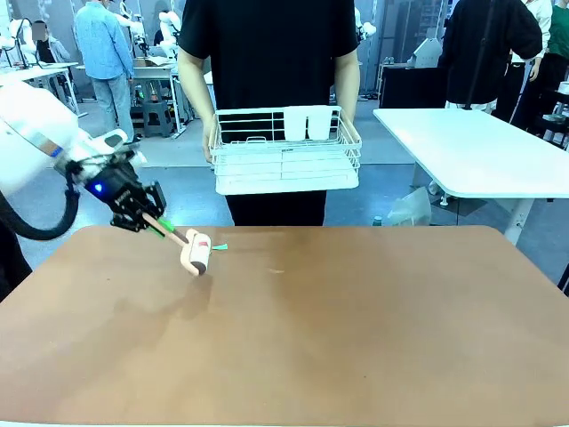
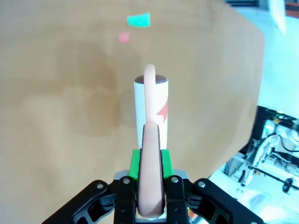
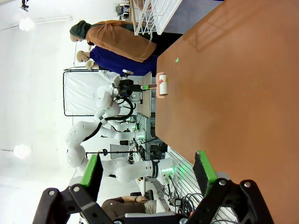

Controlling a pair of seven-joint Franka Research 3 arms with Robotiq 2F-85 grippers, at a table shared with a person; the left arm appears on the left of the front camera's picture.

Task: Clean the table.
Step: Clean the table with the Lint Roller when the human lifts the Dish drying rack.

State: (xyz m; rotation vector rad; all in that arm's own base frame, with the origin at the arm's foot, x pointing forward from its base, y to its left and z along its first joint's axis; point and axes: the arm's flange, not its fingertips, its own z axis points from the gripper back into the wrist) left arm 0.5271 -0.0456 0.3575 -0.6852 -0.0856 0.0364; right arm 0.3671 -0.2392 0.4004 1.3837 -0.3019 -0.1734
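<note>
No legible text; red arrow mark on lint roller (image 2: 160, 105) sheet.

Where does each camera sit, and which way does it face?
Front view: robot's side, facing across the reddish-brown matte table at a person holding a white wire basket; left arm shows.
Left wrist view: on that wrist, along the shut left gripper holding a pink-handled lint roller.
Right wrist view: rolled sideways, past the open right gripper along the table.
All share the roller.
</note>
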